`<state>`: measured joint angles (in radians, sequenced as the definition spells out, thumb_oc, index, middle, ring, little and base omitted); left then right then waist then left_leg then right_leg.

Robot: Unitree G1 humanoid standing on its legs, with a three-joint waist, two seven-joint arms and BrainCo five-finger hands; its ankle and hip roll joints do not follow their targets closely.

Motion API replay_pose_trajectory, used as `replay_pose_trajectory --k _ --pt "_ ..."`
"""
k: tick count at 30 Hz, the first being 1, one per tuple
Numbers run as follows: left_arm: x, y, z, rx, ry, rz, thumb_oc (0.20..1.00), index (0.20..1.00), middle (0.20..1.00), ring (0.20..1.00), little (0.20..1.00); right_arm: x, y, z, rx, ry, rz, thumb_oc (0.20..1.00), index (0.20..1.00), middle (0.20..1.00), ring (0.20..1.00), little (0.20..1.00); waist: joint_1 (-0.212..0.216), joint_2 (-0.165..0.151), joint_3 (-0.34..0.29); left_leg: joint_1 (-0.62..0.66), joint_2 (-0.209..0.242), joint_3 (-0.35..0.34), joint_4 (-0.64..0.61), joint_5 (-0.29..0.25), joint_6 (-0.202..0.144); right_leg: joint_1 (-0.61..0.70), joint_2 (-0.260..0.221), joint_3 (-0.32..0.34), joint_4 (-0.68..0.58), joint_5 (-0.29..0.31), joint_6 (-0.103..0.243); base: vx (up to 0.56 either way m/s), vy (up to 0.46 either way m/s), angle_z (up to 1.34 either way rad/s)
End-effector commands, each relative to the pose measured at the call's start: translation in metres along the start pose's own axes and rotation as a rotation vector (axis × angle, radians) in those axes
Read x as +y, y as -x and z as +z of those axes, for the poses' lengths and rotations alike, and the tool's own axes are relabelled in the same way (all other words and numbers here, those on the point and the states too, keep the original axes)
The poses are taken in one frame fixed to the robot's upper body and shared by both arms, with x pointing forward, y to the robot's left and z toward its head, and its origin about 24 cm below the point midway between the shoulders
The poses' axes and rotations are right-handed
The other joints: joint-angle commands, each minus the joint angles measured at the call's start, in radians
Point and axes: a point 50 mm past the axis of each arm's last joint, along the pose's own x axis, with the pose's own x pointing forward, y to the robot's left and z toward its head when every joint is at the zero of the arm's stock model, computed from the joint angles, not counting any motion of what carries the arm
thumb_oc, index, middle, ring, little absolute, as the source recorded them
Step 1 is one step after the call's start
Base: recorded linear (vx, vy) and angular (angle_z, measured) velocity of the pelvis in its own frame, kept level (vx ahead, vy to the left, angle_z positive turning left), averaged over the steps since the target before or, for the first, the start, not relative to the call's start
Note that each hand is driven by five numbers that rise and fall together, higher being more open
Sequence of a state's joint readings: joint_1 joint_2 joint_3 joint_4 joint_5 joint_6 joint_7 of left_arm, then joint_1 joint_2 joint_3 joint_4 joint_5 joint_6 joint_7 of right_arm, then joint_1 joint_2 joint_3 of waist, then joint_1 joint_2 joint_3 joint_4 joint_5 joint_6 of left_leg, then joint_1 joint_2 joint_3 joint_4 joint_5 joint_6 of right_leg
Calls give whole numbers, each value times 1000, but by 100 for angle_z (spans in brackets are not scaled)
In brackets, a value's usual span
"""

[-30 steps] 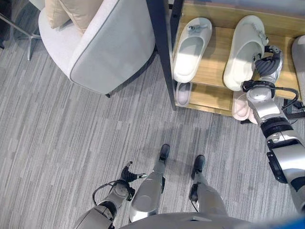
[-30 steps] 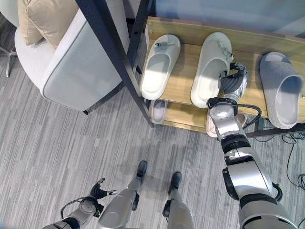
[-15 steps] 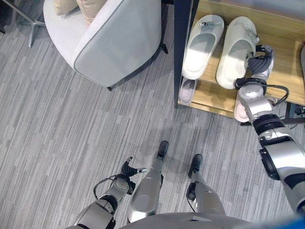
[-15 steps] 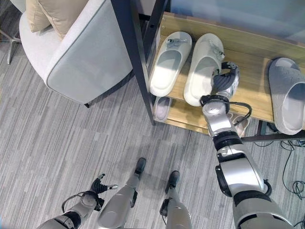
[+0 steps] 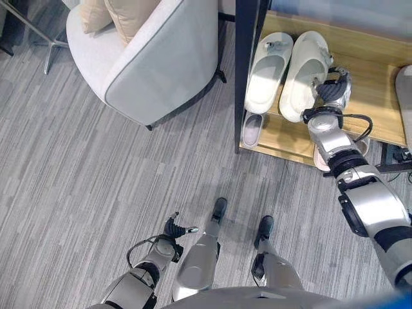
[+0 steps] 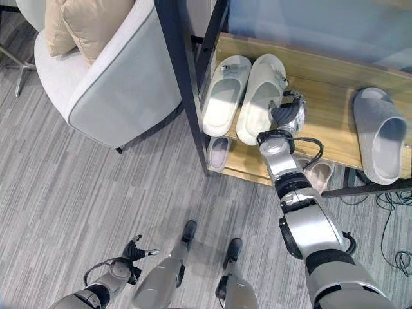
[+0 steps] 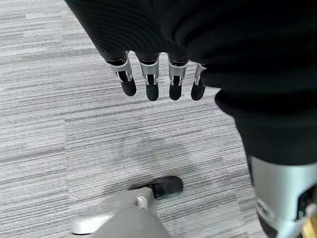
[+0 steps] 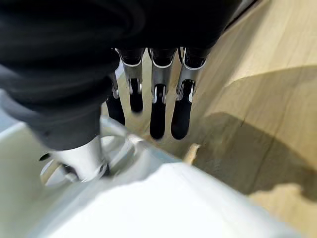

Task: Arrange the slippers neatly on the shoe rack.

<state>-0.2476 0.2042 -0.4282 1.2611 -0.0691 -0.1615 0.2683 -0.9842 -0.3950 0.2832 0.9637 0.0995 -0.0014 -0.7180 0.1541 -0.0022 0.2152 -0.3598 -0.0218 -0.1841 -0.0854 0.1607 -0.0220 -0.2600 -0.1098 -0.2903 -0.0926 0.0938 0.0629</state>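
2 white slippers (image 5: 286, 69) touch; right hand (image 5: 331, 91) presses one.

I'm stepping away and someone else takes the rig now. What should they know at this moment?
Right hand: fingers partly curled, against the right side of one white slipper on the shoe rack top shelf.
Left hand: open, idle low over the floor.
Done: that slipper lies beside its mate, nearly touching.
Left: grey slipper lies apart at the right; three more show on the lower shelf.
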Motion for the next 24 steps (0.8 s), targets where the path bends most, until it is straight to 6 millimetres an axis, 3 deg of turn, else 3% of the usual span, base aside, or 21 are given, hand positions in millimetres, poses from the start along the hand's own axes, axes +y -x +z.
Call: replay_pose_trajectory --k 1,18,23,24 --pt "8 -5 6 24 -20 22 1000 1000 1000 1000 1000 -6 -10 39 -157 11 -50 1000 1000 1000 1000 1000 18 -53 29 30 8 29 -2 -124 -37 91 -136 -8 5 -8 112 0 0 0" --pt "3 -2 -6 77 -31 4 1000 1000 1000 1000 1000 -3 11 5 -121 57 -88 1000 1000 1000 1000 1000 -2 -56 5 67 12 50 -2 -142 -28 108 -135 14 5 -15 105 1 0 0" --pt "7 -1 -12 100 -20 25 1000 1000 1000 1000 1000 -11 23 10 -170 -181 -139 1000 1000 1000 1000 1000 -8 -51 -11 78 15 57 -2 -150 -27 117 -135 17 5 -26 104 13 -7 0" --pt "15 -2 -12 100 -5 66 1000 1000 1000 1000 1000 -15 24 11 -192 -224 -139 1000 1000 1000 1000 1000 -9 -53 -16 83 17 60 -2 -152 -28 119 -134 17 5 -27 104 42 -33 -1"
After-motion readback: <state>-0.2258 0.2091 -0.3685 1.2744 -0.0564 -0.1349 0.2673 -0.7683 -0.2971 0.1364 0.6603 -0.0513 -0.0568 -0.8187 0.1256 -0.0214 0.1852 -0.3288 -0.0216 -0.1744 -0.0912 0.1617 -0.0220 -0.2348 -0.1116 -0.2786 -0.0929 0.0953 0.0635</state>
